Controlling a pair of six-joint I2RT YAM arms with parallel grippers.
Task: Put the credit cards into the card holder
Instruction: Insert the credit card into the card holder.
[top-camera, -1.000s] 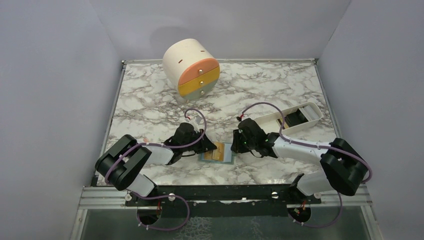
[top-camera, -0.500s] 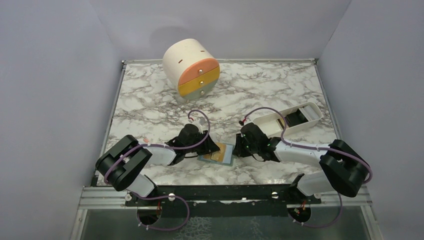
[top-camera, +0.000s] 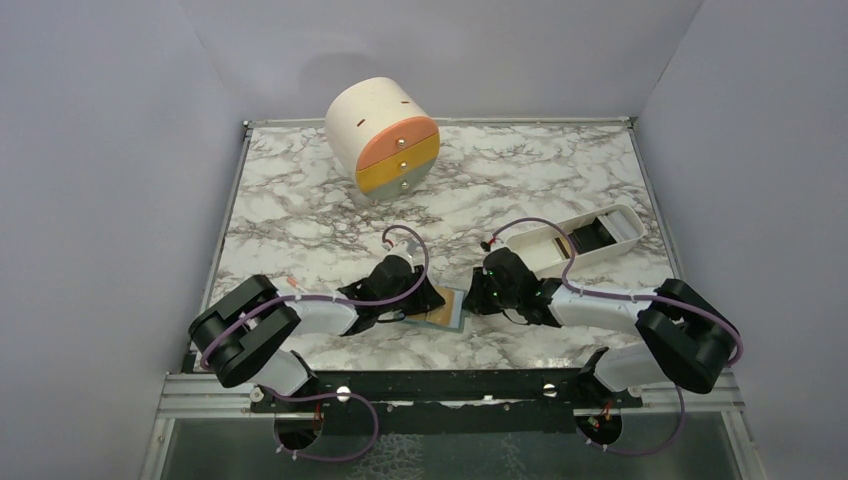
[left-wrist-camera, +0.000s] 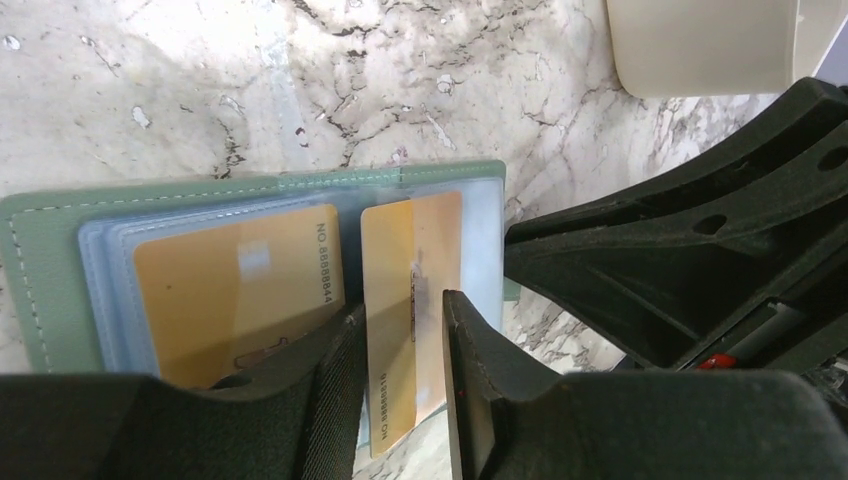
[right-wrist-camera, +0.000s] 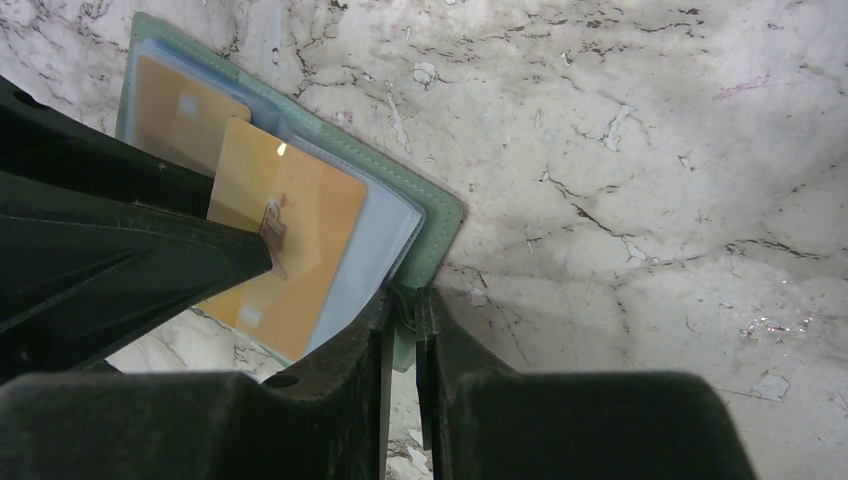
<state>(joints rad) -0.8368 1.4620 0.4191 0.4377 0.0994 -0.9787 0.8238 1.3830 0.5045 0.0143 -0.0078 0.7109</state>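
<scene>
From above, we see the card holder (top-camera: 452, 312) lying open on the tabletop (top-camera: 300, 200) between both arms. At the left wrist, our left tool (left-wrist-camera: 402, 305) stands released, its fingers straddling a tan-orange card (left-wrist-camera: 405, 250) on the lining. At the right wrist, our right tool (right-wrist-camera: 402, 295) is clenched on the card holder's green edge.

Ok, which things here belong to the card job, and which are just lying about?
In the job: card holder, open, pinched by the right gripper; orange card between the left gripper's open fingers; second orange card already slotted; white tray, seemingly holding more cards.
Lying about: cream drawer cylinder.
</scene>
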